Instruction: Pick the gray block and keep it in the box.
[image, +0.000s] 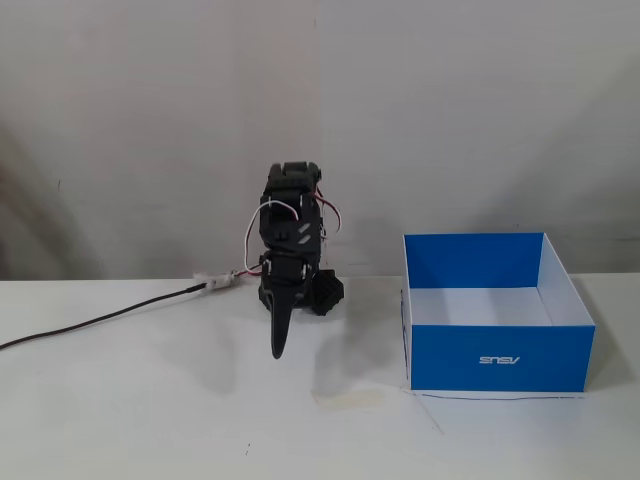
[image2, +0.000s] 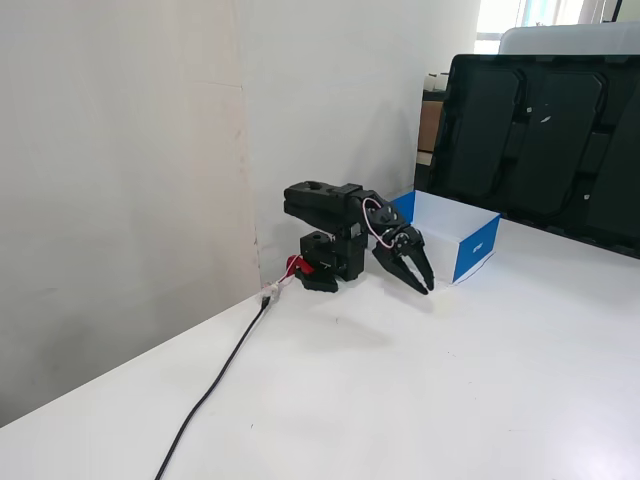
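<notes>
White table (image: 150, 420) stretching under everything, we're seeing the blue box (image: 497, 358) sitting open at right in a fixed view, folded arm's gripper (image2: 424, 284) hanging just above the tabletop, fingers nearly together, pinching nothing, gray block escaping us.

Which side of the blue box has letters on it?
The outer front wall of the box, facing the camera in a fixed view. It bears a white upside-down logo; other visible walls are plain.

A black cable (image: 95, 322) lies across the white table (image: 150, 420), ending at a white connector (image: 220, 281). A dark molded panel stands behind the table, against the wall (image2: 120, 150).
</notes>
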